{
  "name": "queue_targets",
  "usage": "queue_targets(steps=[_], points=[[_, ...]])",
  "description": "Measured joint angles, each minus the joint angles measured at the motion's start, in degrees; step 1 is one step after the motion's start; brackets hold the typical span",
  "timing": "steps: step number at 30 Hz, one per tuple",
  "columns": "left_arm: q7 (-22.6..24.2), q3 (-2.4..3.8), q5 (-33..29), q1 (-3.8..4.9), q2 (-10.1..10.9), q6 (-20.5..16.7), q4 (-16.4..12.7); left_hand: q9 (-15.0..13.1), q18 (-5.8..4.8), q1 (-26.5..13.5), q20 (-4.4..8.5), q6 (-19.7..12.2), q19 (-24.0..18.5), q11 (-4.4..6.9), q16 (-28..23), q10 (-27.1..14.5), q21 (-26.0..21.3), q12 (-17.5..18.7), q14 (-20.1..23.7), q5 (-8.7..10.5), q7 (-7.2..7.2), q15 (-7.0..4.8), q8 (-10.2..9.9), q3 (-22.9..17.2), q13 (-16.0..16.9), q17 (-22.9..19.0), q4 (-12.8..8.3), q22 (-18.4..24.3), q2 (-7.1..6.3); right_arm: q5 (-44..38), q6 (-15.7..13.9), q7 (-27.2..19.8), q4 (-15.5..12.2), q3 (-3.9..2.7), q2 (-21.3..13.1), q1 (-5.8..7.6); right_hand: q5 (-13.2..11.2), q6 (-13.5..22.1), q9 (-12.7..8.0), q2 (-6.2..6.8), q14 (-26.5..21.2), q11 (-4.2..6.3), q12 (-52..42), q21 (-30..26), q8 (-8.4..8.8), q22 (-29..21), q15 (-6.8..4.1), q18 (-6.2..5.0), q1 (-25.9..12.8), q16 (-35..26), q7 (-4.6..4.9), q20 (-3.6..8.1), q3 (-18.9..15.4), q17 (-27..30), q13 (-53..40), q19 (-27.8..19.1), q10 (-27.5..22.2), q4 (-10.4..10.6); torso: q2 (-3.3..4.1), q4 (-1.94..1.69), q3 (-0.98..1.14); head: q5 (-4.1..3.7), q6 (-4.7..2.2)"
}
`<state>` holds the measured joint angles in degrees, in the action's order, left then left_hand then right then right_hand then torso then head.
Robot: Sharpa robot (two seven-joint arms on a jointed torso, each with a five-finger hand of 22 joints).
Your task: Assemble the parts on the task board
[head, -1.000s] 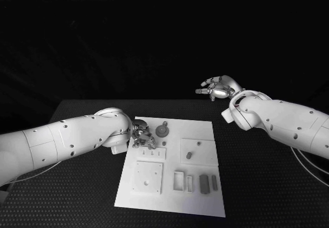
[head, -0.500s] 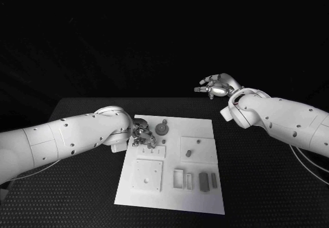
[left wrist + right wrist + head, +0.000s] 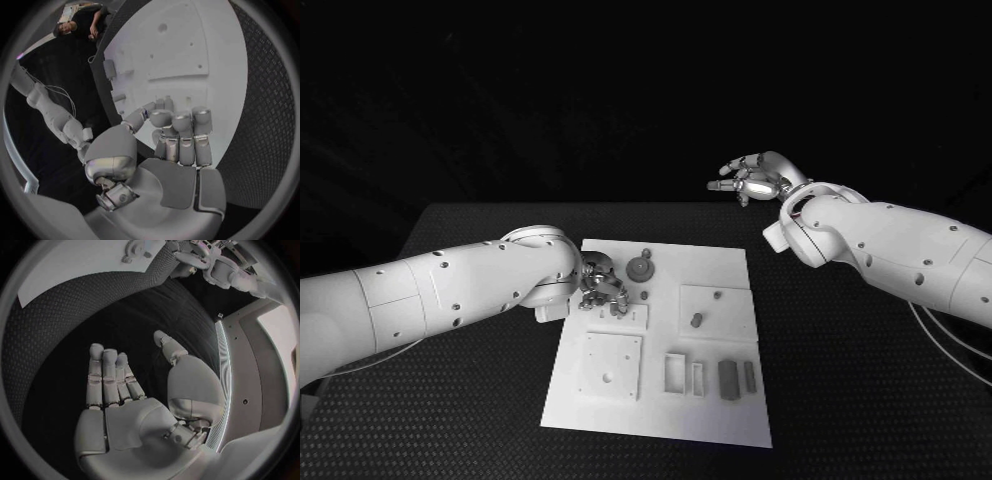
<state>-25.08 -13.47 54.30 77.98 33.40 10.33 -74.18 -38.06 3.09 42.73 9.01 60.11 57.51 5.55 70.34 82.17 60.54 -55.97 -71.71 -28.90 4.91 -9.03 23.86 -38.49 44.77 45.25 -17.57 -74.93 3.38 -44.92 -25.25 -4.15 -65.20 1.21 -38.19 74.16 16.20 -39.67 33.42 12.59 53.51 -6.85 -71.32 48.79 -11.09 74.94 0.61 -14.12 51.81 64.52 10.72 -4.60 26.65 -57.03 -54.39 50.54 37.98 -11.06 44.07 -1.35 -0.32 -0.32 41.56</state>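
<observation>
Task board: the white task board (image 3: 718,275) is seen lying flat in the middle of the black table (image 3: 862,400), well inside its edges.
Parts: a round toothed part (image 3: 642,268) is seen standing near the board's far edge; a small peg (image 3: 695,322) is set upright in a square block towards the middle; two dark bars (image 3: 728,379) are laid in the near right corner beside pale frames.
Left hand: the left hand (image 3: 602,285) is held low over the board's far left area, just beside the toothed part. Its fingers (image 3: 181,135) are curled inward; whether anything is pinched in them cannot be told.
Right hand: the right hand (image 3: 753,179) is raised a little over the table's far right area, well apart from the board. Its fingers (image 3: 106,375) are spread apart and nothing is held.
Handling: the parts are judged to be small, light and rigid, probably smooth plastic, so they could easily be tipped or flicked away by a careless touch.
Where to take hold: the toothed part is best pinched across its rim by fingertips; the bars are best taken by their long sides; the peg by its upper end.
Risk: a part could be slid off the board if pushed rather than lifted.
</observation>
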Motion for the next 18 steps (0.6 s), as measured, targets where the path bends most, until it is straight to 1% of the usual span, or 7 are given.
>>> queue_targets(steps=[3, 7, 8, 14, 15, 18], points=[[0.0, -0.02, 0.4, 0.0, 0.0, -0.1, -0.1, -0.1, 0.0, -0.7, 0.0, 0.1, 0.0, 0.0, 0.4, 0.0, 0.0, -0.3, 0.0, -0.55, -0.12, -0.01, 0.1, -0.4, 0.0, -0.1, -0.4, 0.0, 0.12, 0.0, 0.0, 0.0, 0.0, 0.0, 0.1, 0.0, 0.2, 0.0, 0.0, -0.09, 0.0, 0.21, 0.0, 0.0, 0.0, 0.0, 0.0, 0.0, 0.1, 0.0, 0.0, 0.0, 0.0, 0.1, 0.1, 0.0, -0.2, 0.0, -0.01, -0.02, 0.01, -0.01, 0.04], [0.0, -0.02, 1.0, -0.01, 0.1, -0.1, -0.2, -0.1, 0.0, -1.4, 0.0, 0.1, 0.0, 0.0, 0.4, 0.0, 0.0, -0.4, -0.1, -0.55, -0.14, -0.06, 0.2, -0.9, -0.1, -0.2, -0.4, 0.0, 0.0, 0.0, 0.1, 0.0, 0.1, 0.0, 0.1, 0.0, 0.2, -0.1, -0.1, -0.09, 0.0, 0.21, 0.0, -0.2, 0.0, 0.0, 0.0, -0.08, 0.1, 0.0, -0.06, -0.2, 0.0, 0.2, 0.3, -0.2, -0.2, 0.0, -0.01, -0.03, 0.02, 0.04, 0.09], [0.0, -0.02, 1.2, -0.01, 0.1, -0.2, -0.3, -0.1, 0.0, -1.5, 0.0, 0.2, 0.0, 0.0, 0.4, 0.0, 0.0, -0.6, -0.1, -0.54, -0.19, -0.06, 0.2, -1.0, -0.1, -0.3, -0.5, 0.0, -0.03, 0.0, 0.1, 0.0, 0.1, 0.0, 0.1, 0.0, 0.3, -0.1, -0.1, -0.27, -0.1, 0.21, 0.0, -0.2, 0.0, 0.0, 0.14, -0.09, 0.3, 0.0, -0.06, -0.2, 0.0, 0.2, 0.4, -0.2, -0.2, 0.0, -0.01, -0.03, 0.02, 0.05, 0.09], [0.0, -0.03, 2.0, -0.04, 0.1, -0.3, -0.5, -0.1, 0.0, -1.8, -0.01, 0.2, 0.0, 0.0, 0.7, 0.0, 0.2, -0.6, -0.1, 0.97, -0.21, -0.07, 0.2, -1.9, -0.4, -0.5, -0.5, 0.0, 0.17, 0.0, 0.2, 0.0, 0.1, 0.0, 0.1, -0.01, 1.0, -0.1, -0.2, -0.33, -0.2, 0.07, -0.3, -0.2, 0.0, 0.0, 0.19, -0.09, 0.3, 0.0, -0.07, -0.21, -0.2, 0.6, 0.8, -0.2, -0.3, -0.2, -0.02, -0.03, 0.01, 0.1, 0.12], [0.0, -0.03, 2.1, -0.04, 0.1, -0.3, -0.5, -0.1, 0.01, -1.9, -0.01, 0.2, 0.0, 0.01, 0.9, 0.0, 0.2, -0.7, -0.1, 1.15, -0.21, -0.07, 0.2, -1.9, -0.4, -0.6, -0.5, 0.0, 0.21, 0.0, 0.2, 0.0, 0.1, 0.0, 0.1, -0.01, 1.3, -0.1, -0.3, -0.54, -0.2, 0.0, -0.3, -0.2, 0.0, 0.0, 0.19, -0.09, 0.5, 0.0, -0.07, -0.21, -0.3, 0.6, 0.9, -0.2, -0.4, -0.3, -0.02, -0.03, 0.0, 0.11, 0.12], [0.0, -0.03, 2.3, -0.04, 0.2, -0.1, -0.6, -0.1, 0.01, -2.1, 0.0, 0.2, 0.0, 0.23, 1.1, 0.2, 0.2, -1.0, -0.1, 1.69, -0.22, -0.08, 0.8, -2.0, -0.5, -0.8, -0.4, 0.0, 0.29, 0.0, 0.3, 0.0, 0.1, 0.0, 0.1, -0.01, 1.3, -0.1, -0.3, -0.54, -0.2, 0.0, -0.3, -0.2, 0.0, 0.0, 0.19, -0.09, 0.5, 0.0, -0.07, -0.21, -0.3, 0.8, 1.1, -0.2, -0.4, -0.3, -0.03, -0.04, 0.0, 0.11, 0.16]])
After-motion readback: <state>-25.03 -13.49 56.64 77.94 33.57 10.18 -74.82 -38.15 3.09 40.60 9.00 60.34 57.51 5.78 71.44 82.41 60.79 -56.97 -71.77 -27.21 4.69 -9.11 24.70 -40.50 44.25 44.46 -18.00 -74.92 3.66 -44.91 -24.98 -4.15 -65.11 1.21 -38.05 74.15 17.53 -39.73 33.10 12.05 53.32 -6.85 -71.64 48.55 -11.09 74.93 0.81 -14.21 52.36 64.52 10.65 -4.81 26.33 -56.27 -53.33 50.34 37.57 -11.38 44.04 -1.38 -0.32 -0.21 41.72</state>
